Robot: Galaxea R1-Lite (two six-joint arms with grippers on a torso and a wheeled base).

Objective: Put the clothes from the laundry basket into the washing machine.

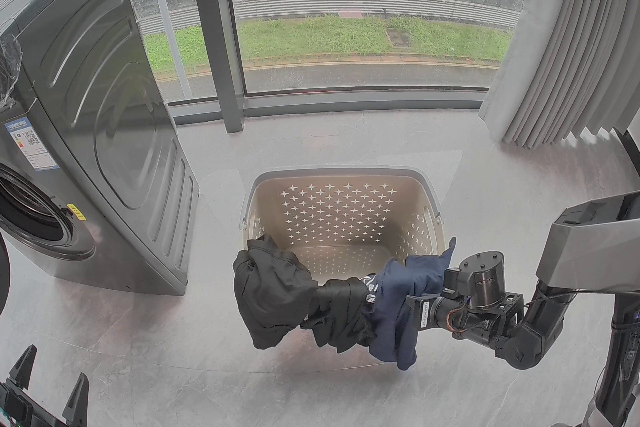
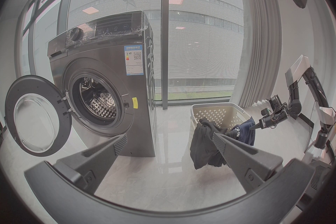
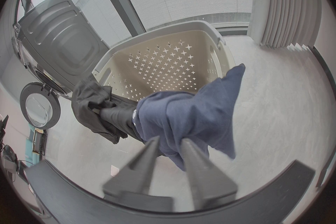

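On my left the washing machine (image 1: pixel 100 115) stands with its round door (image 2: pixel 36 114) wide open and the steel drum (image 2: pixel 98 100) exposed. My left gripper (image 2: pixel 168 139) sits low, facing the machine's front, its fingers spread wide apart and holding nothing. Moving rightward, the laundry basket (image 1: pixel 340 171) sits on the floor near the machine, in front of the window (image 1: pixel 367 15). A black garment (image 1: pixel 273 295) droops over the basket's near rim on the machine side and runs into a navy garment (image 1: pixel 400 301) to its right; the two look tangled where they meet. My right gripper (image 3: pixel 169 142) has its fingers slightly apart and opening at the navy garment, which lies over the basket's near edge, with the black one draped beside it. Farther right a grey curtain (image 1: pixel 573 28) hangs beside the window
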